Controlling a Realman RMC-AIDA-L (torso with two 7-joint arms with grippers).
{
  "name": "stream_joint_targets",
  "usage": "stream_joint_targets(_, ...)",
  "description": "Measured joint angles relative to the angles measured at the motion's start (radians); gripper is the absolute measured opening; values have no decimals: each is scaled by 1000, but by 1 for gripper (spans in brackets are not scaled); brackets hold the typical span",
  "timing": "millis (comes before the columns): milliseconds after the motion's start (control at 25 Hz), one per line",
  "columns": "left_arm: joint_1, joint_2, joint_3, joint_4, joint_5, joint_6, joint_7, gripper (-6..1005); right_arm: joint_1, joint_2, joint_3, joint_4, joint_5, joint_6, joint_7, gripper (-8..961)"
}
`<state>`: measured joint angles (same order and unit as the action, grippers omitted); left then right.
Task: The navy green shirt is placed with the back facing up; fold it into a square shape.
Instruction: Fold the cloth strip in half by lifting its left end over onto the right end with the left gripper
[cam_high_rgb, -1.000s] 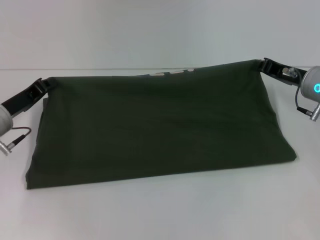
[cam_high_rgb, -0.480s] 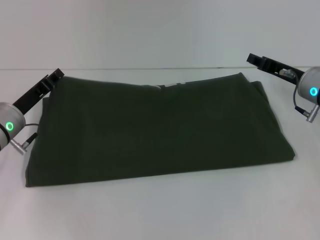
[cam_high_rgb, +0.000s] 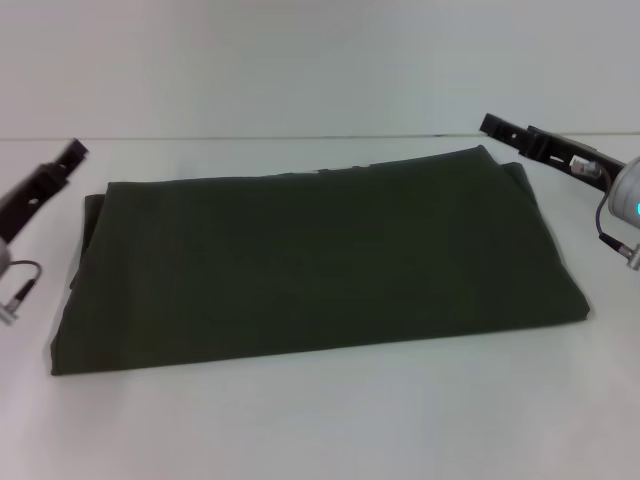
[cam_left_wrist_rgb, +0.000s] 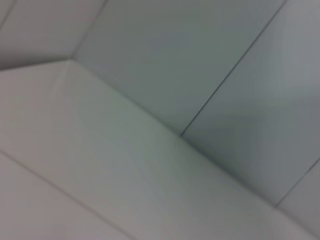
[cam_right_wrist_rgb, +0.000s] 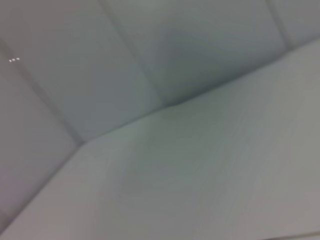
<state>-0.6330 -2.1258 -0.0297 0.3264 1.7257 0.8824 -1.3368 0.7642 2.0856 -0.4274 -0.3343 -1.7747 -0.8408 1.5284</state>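
Note:
The navy green shirt (cam_high_rgb: 320, 260) lies flat on the white table (cam_high_rgb: 330, 425) in the head view, folded into a wide rectangle with its fold along the near edge. My left gripper (cam_high_rgb: 72, 153) hovers open off the shirt's far left corner, clear of the fabric. Just beyond the far right corner my right gripper (cam_high_rgb: 493, 125) hangs open and holds nothing. Neither wrist view shows the shirt or any fingers, only pale panels and seams.
A pale wall rises behind the table's far edge (cam_high_rgb: 300, 137). Bare white tabletop runs along the front and to both sides of the shirt.
Both grippers have let go of the shirt's far corners and the left one has drawn back outward. The raised far edge has dropped, and the shirt now lies flat.

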Motion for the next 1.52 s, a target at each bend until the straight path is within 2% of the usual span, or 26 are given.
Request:
stream_joint_targets(80,27,15,5,1,-7,76,-51,605,-16,-5,-17,-10,-5,-82,-47,725)
stream_joint_targets(160,56,25,9,10,-4,173,-120,681,-37,-10,-70,-32,-9,-193,-97,792)
stream_joint_targets(320,116,27,59,77,31,361,-272,834,-74,-11,-227,-86,-11,-361,-195,938)
stream_joint_targets(440,161,18,86,127,54,501,-326,895,-100,-3,-332,-118,-11,-429,-247,934)
stream_joint_targets(520,171,17,91,140,68,532,-355,936,-112,-1,-389,-125,-11,-456,-275,931)
stream_joint_targets(560,186,18,111,175,125,575,-459,936,-116,-1,-411,-126,-12,-465,-287,931)
stream_joint_targets(640,197,22,131,207,200,625,-560,936,-127,0,-445,-126,-12,-486,-318,931)
stream_joint_targets(880,225,35,139,324,453,754,-873,936,-147,1,-518,-126,-15,-503,-362,932)
stream_joint_targets(1080,277,46,128,420,561,785,-1072,936,-168,0,-539,-130,-17,-509,-419,932)
stream_joint_targets(1320,296,50,130,468,594,788,-1140,936,-172,-1,-551,-132,-17,-521,-438,931)
stream_joint_targets(1520,286,50,137,450,630,718,-1176,936,-170,0,-553,-133,-17,-517,-438,932)
